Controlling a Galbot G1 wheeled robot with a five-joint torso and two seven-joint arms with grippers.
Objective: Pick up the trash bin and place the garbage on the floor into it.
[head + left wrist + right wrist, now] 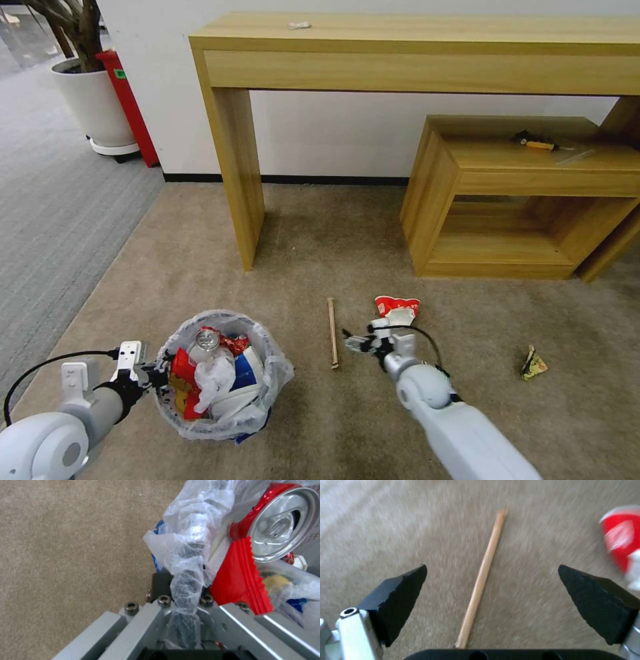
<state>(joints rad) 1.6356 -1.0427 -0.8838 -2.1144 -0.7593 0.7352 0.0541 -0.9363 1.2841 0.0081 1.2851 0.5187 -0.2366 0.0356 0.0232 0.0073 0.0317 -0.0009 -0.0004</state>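
Note:
The trash bin (175, 411), lined with a crinkly white bag, is packed with garbage, among it a crushed red can (283, 522) and a red wrapper (240, 580). My left gripper (157, 377) is shut on the bin's near-left rim and bag (185, 585). A wooden stick (332, 332) lies on the carpet to the right of the bin. My right gripper (353, 343) stands open just right of the stick, which lies between its fingers (400, 597) in the right wrist view. A red-white paper cup (397, 308) lies behind that gripper. A crumpled wrapper (533, 363) lies farther right.
A tall wooden console table (400, 40) stands against the wall, with a low wooden shelf (520, 193) under its right part holding a black-and-yellow tool (537, 142). A white planter (93, 100) and a red box (130, 107) stand at the far left, on grey carpet.

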